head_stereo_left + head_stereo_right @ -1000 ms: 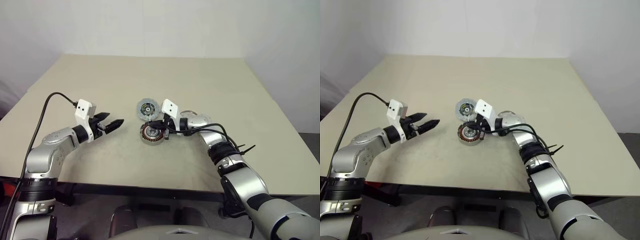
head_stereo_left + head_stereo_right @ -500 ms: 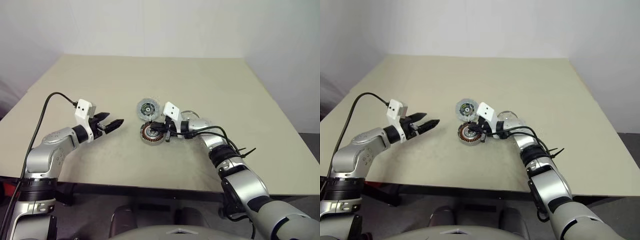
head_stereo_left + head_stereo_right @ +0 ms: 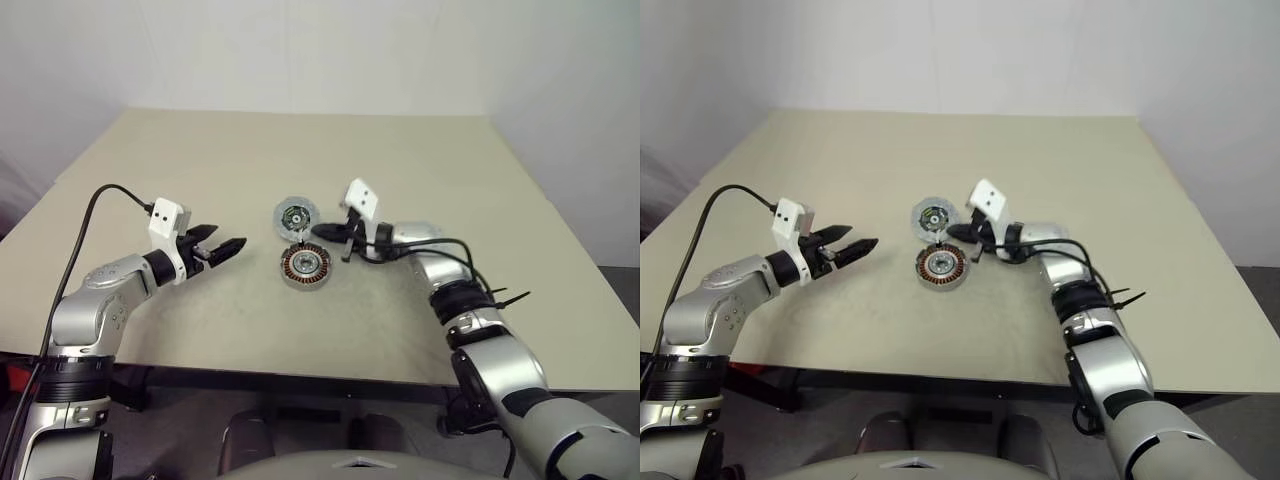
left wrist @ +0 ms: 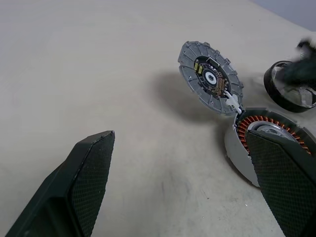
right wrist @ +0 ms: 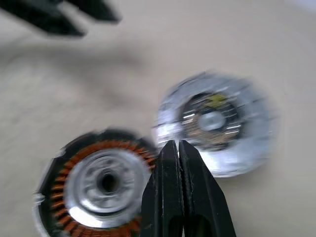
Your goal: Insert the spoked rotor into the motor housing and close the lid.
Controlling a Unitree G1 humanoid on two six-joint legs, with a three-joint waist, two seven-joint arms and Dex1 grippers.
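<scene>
Right gripper (image 3: 322, 232) clenched, empty, tips above the gap between motor housing (image 3: 305, 266) and lid (image 3: 295, 217). Housing on table (image 3: 450, 170) shows copper windings, silver centre. Lid dark-face up just behind. Left gripper (image 3: 228, 246) released, apart.

A beige table (image 3: 450, 170) spreads beneath both the left gripper (image 3: 228, 243) and the right gripper (image 3: 318, 231), its matt top running well beyond them on every side. It is bare ahead of them, up to the far edge. A plain white wall (image 3: 300, 50) rises behind that edge, far ahead of both grippers. Grey floor (image 3: 622, 300) shows past the table's edge, well out to the right of the right gripper. A small red thing (image 3: 5, 376) sits low beyond the near edge, behind and left of the left gripper.
</scene>
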